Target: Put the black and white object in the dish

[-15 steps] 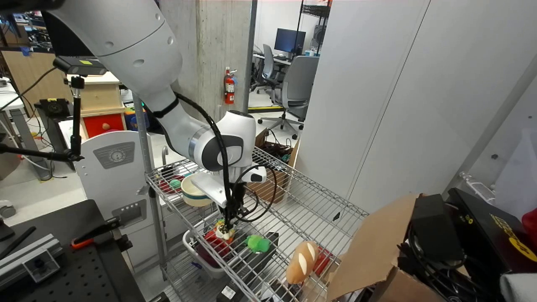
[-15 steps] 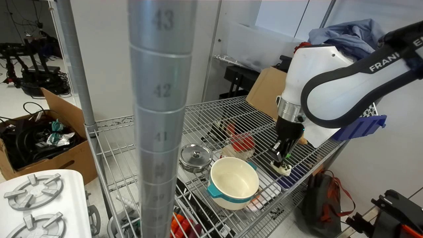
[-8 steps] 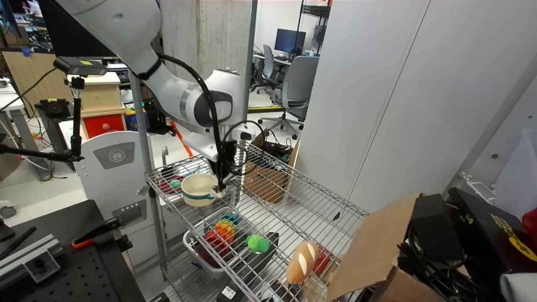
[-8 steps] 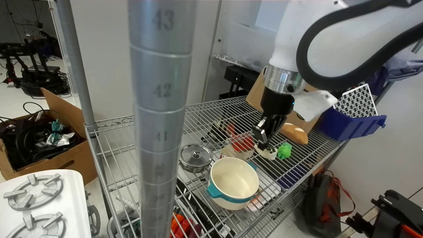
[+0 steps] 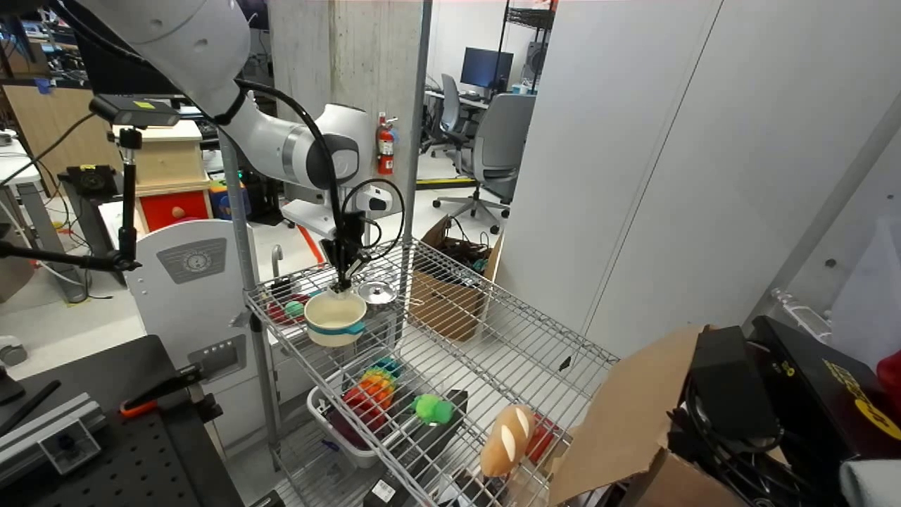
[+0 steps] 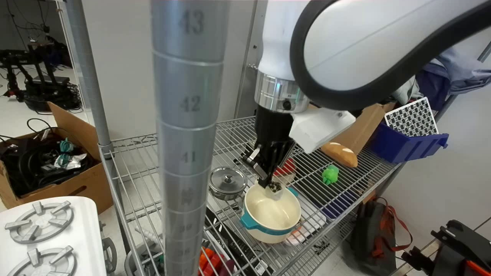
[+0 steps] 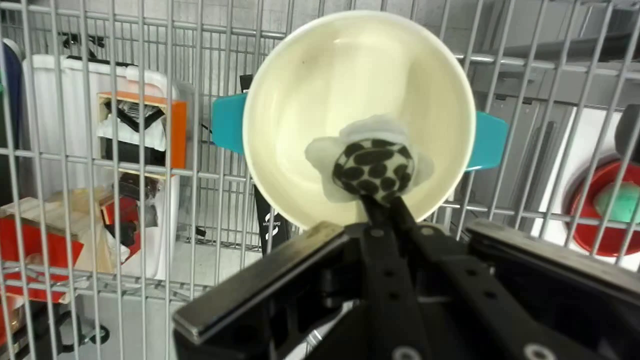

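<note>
- Filling your wrist view's upper middle, the dish [image 7: 350, 65] stands mouth up, its centre up-frame of what you hold.
- Slightly right, the black and white object [image 7: 374, 170] shows over the mouth's lower part, long axis and height unclear.
- Just below, your gripper [image 7: 384, 201] pinches it, fingers nearly together; release looks next.
- In an exterior view, a steel pot [image 5: 378, 293] stands just right of the dish.
- Farther right runs the gappy wire shelf [image 5: 517, 338].

The arm [image 6: 356, 42] is smooth white with thick black trim [image 6: 297, 51]. A silver collar [image 6: 280, 92] meets a black housing [image 6: 272, 126]; beside it, a white bracket [image 6: 321, 128]. A black cable [image 5: 325, 149] loops outside. The jaws are slim, black, with round screws [image 7: 406, 353].
</note>
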`<action>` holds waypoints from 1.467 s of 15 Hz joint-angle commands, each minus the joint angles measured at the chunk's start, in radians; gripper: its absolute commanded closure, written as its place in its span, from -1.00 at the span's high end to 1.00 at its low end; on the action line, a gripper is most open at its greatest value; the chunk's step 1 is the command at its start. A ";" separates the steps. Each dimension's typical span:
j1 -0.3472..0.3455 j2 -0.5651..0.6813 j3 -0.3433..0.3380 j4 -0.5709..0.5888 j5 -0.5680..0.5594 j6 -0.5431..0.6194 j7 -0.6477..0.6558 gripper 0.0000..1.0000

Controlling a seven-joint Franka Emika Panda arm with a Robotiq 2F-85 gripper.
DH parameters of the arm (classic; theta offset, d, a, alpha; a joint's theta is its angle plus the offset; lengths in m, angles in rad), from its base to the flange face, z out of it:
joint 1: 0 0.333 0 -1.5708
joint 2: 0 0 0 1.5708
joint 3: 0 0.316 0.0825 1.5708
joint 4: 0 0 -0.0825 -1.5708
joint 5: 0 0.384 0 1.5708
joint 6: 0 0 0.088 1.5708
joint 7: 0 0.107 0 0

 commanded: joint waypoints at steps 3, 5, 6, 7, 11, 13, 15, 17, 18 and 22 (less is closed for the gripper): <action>0.011 0.166 -0.006 0.187 0.016 -0.065 -0.002 -0.98; 0.013 0.186 -0.001 0.209 0.018 -0.083 -0.006 -0.52; 0.014 0.190 0.001 0.215 0.020 -0.089 -0.007 -0.36; 0.019 0.179 0.002 0.204 0.018 -0.088 -0.002 -0.25; 0.037 0.104 0.020 0.115 0.016 -0.082 -0.010 0.34; 0.040 0.012 0.039 0.006 0.021 -0.096 -0.020 0.59; 0.041 -0.082 0.051 -0.108 0.019 -0.100 -0.021 0.89; 0.033 -0.171 0.058 -0.212 0.015 -0.101 -0.028 1.00; 0.021 -0.217 0.065 -0.265 0.028 -0.099 -0.032 1.00; 0.036 -0.188 0.052 -0.228 0.001 -0.099 -0.009 1.00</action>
